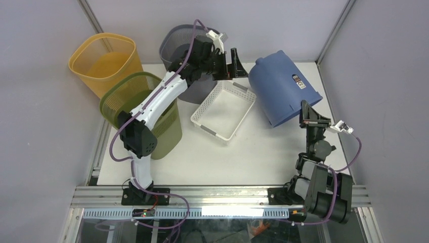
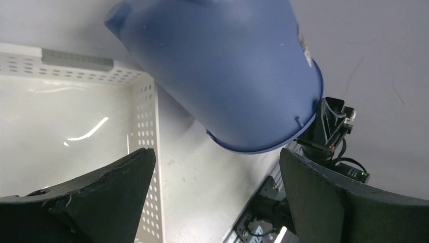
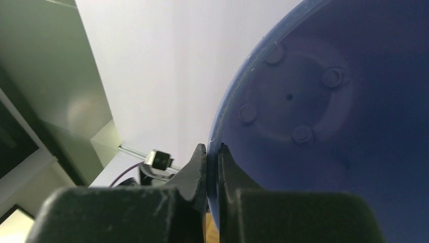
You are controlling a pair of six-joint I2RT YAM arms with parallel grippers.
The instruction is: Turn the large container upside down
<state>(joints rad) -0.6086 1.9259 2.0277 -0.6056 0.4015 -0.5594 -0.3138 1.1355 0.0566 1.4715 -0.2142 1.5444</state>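
Note:
The large container point(image 1: 281, 88) is a blue plastic bucket, lifted and tipped so that its base points up and to the back left and its open mouth faces down toward the front right. My right gripper point(image 1: 307, 112) is shut on the container's rim, one finger inside and one outside point(image 3: 212, 152). The right wrist view looks into the container's blue inside point(image 3: 329, 101). My left gripper point(image 1: 230, 68) hovers open just left of the container's base, touching nothing. In the left wrist view the container point(image 2: 238, 66) hangs beyond the open gripper point(image 2: 215, 154).
A white perforated basket point(image 1: 204, 103) lies on the table left of the container, below my left gripper point(image 2: 146, 101). A grey mesh bin point(image 1: 174, 45), a yellow mesh bin point(image 1: 103, 61) and a green mesh bin point(image 1: 126, 93) stand at the back left.

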